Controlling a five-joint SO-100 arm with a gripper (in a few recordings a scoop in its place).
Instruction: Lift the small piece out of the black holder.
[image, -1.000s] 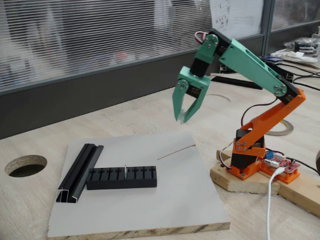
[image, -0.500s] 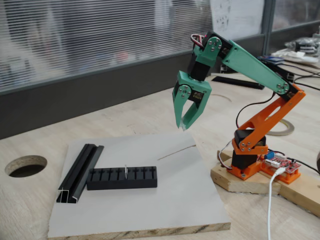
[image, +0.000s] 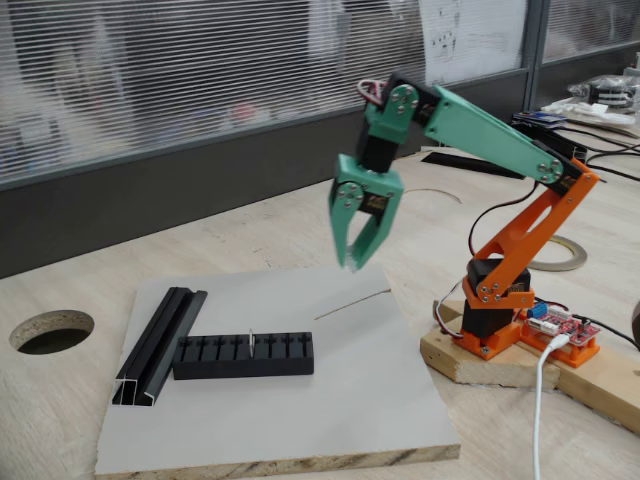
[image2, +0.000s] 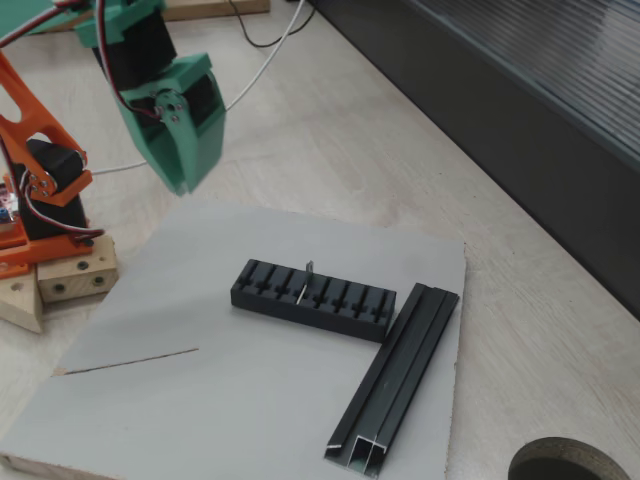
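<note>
Left to right on the grey board (image: 330, 400): a black rail (image: 158, 345) is lying along the left side, and just right of it the holder (image: 243, 356) is sitting with its long axis running left-right, its left end close to the rail. The piece (image: 250, 342) is standing upright in a slot near the holder's middle, its top poking above the block; also seen at (image2: 308, 268). A thin brown crack or scratch is showing farther right on the board.

The gripper (image: 350, 258) is hanging well above the board, up and to the right of the piece and well apart from it, fingers pointing down with the tips almost together and holding nothing.

Judgement: the coming move is calling for travel left, nearer and down, with the jaws straddling the piece's thin faces.
</note>
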